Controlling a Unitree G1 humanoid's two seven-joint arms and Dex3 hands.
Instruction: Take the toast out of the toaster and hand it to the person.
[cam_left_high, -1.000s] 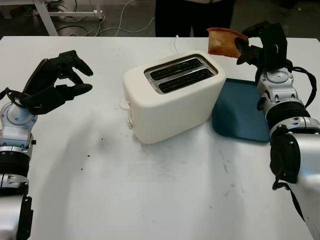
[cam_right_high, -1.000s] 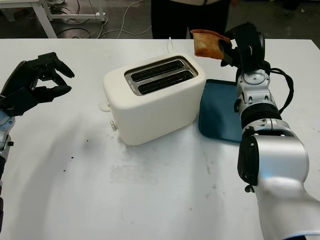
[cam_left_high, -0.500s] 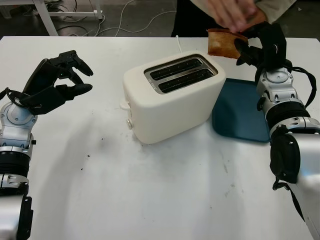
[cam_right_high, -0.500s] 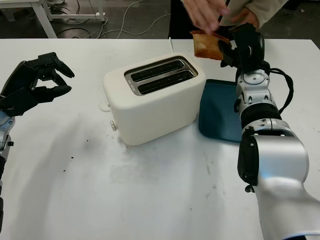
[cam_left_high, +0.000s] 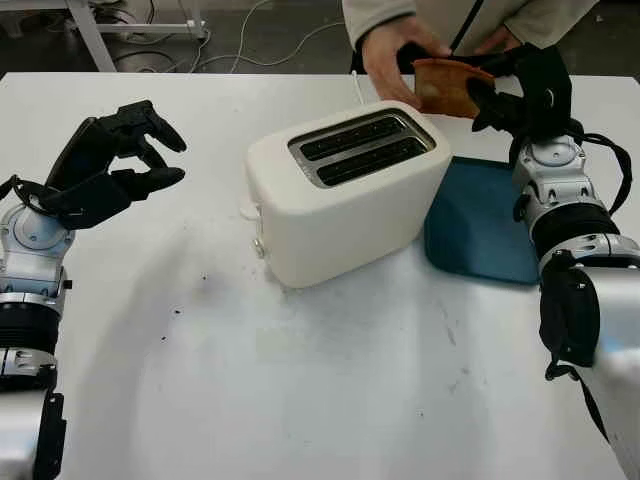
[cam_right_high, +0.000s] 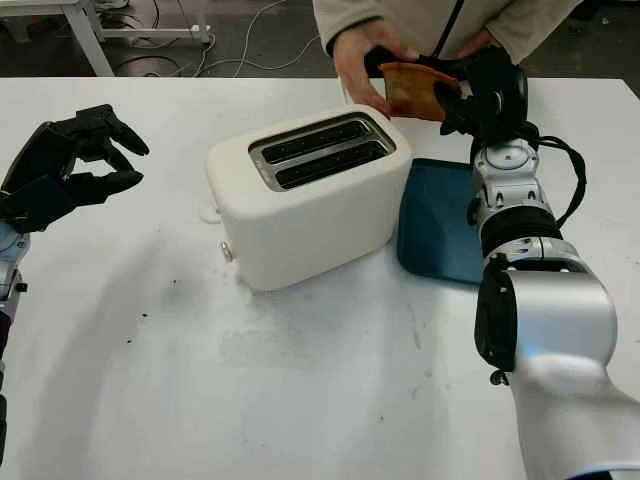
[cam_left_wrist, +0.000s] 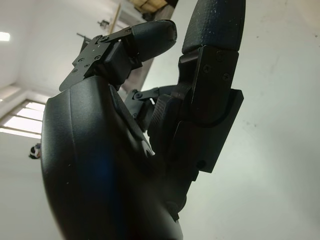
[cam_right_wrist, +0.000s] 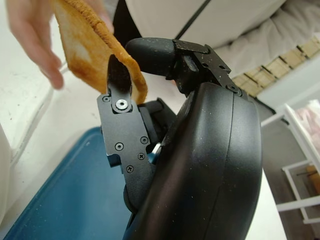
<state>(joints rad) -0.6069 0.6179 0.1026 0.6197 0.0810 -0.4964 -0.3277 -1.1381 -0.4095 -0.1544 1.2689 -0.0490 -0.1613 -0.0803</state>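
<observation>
right hand (cam_left_high: 525, 85) pinching flat browned toast (cam_left_high: 445, 85), person's hand (cam_left_high: 385, 50) touching it; left hand (cam_left_high: 105, 165) curled, empty

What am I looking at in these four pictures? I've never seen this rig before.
A humanoid robot with two black three-finger hands stands at a white table. Two pictures come from a stereo camera on its head, looking down; the other two come from cameras at its wrists, close behind each hand. On the table stand a white toaster, its slots empty, and a blue tray beside it. The right hand holds a toast up past the toaster, and a person's hand is taking hold of it. The left hand hangs idle above the table's other side, fingers curled, holding nothing.
</observation>
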